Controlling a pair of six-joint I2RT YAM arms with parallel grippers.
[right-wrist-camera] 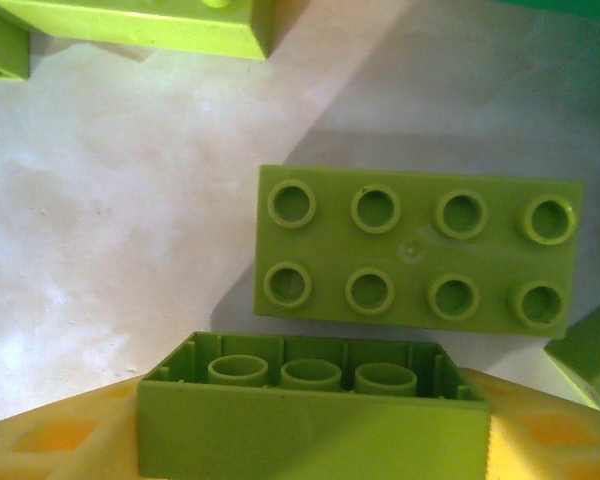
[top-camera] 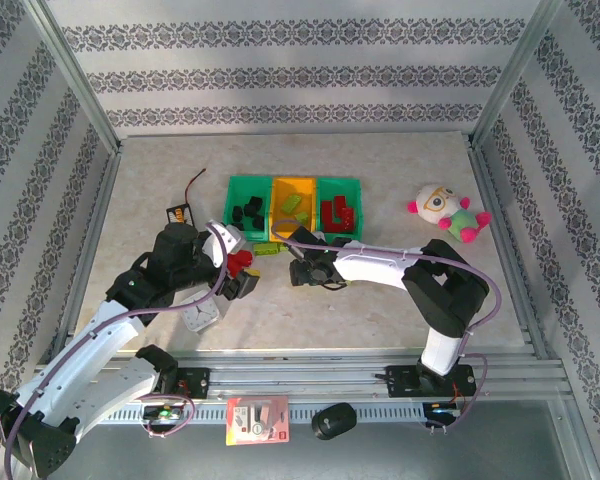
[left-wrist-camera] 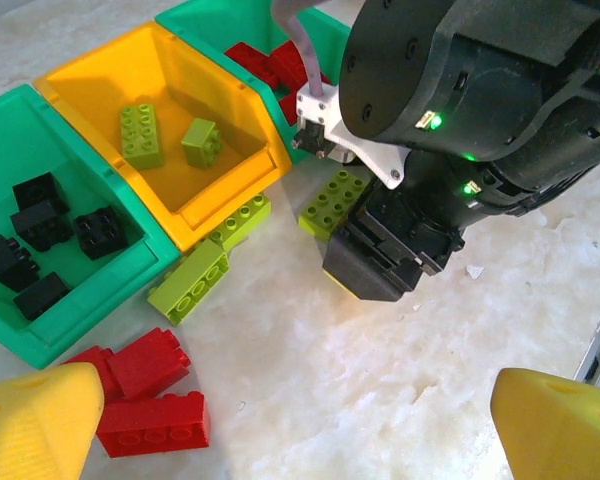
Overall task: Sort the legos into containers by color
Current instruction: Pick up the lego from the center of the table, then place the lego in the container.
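Observation:
Three containers stand in a row: a teal bin (top-camera: 248, 181) with black legos (left-wrist-camera: 42, 212), an orange bin (top-camera: 293, 181) with two lime legos (left-wrist-camera: 140, 135), and a teal bin (top-camera: 340, 181) with red legos (top-camera: 335, 213). In front of them, red legos (left-wrist-camera: 150, 420) and lime legos (left-wrist-camera: 190, 282) lie on the table. My right gripper (right-wrist-camera: 315, 430) is shut on a lime lego (right-wrist-camera: 315, 415), hollow side toward the camera, just above another lime lego (right-wrist-camera: 415, 255) lying studs up. My left gripper (left-wrist-camera: 300, 440) hovers open over bare table beside the red legos.
A white square clock (top-camera: 202, 315) lies under the left arm. A black battery holder (top-camera: 179, 213) with wires sits left of the bins. A plush toy (top-camera: 450, 212) lies at the right. Metal frame rails and patterned walls edge the table.

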